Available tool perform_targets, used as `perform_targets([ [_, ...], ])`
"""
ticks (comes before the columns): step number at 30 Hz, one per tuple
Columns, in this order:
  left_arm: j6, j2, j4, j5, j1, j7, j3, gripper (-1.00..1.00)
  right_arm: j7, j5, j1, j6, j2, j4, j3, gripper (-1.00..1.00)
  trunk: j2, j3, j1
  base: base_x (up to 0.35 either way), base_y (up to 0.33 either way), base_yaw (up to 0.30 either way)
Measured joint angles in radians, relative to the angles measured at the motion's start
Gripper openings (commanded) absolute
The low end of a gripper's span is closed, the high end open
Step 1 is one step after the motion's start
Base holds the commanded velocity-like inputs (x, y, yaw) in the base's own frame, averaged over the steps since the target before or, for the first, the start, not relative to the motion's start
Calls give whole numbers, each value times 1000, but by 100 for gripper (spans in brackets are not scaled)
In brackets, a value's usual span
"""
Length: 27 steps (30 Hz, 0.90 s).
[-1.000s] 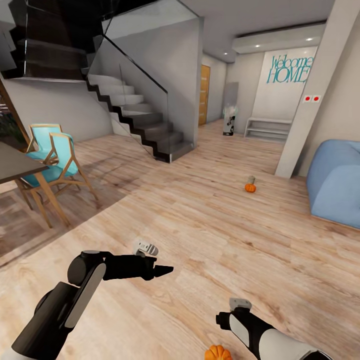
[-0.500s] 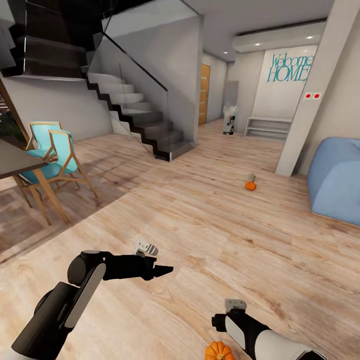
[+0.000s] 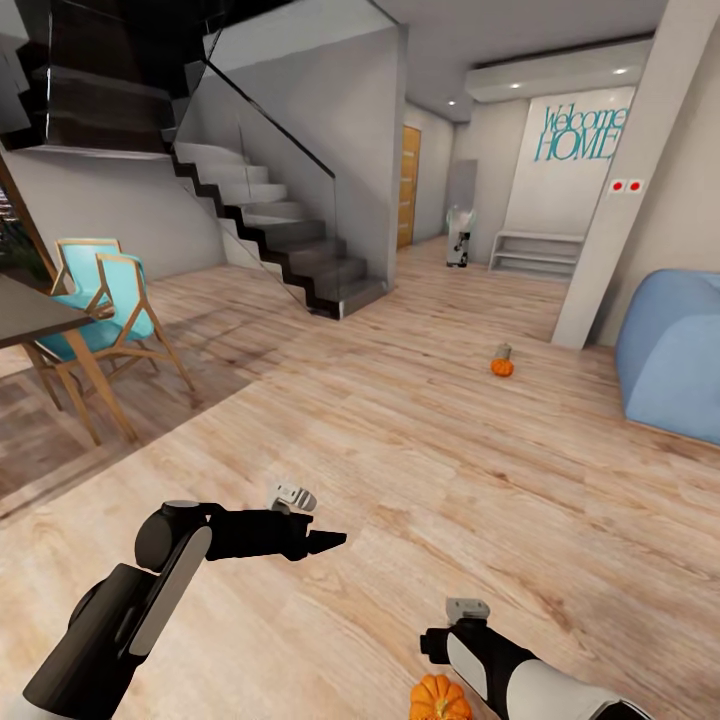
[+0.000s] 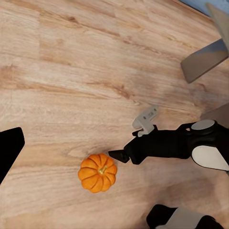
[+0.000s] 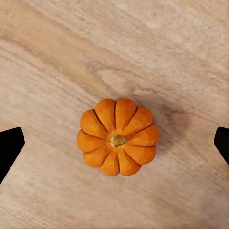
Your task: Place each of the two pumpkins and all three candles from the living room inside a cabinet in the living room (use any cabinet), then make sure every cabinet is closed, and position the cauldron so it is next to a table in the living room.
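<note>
So we've got the right gripper (image 5: 114,143) hanging straight over a pumpkin (image 5: 118,137) on the wood floor (image 3: 420,470), jaws spread wide with one dark tip out at each side of it and nothing between them touching it. From the head camera that same pumpkin sits right at the bottom edge, just beside our right arm (image 3: 500,670).

Over on the left, our left gripper (image 3: 325,542) is held out low over bare floor, well apart from the pumpkin. We honestly can't tell how its jaws stand; they look like one dark wedge from the head camera, and the left wrist camera catches just one black tip at its edge.

Further off, a second pumpkin (image 3: 501,367) sits on the floor with a small grey candle (image 3: 503,351) right behind it, maybe touching, too small to say. They're near the white pillar (image 3: 625,190) and the blue sofa (image 3: 675,350). Off to the left there's a dark table (image 3: 30,315) with teal chairs (image 3: 100,300), and the staircase (image 3: 270,235) behind.
</note>
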Motion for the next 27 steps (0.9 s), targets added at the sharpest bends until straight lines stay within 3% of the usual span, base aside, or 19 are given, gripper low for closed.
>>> perform_targets([
  [27, 0, 2, 2, 0, 0, 0, 0, 100, 0, 0, 0, 0, 5, 0, 3, 100, -189, -85, 104, 0, 0, 0],
])
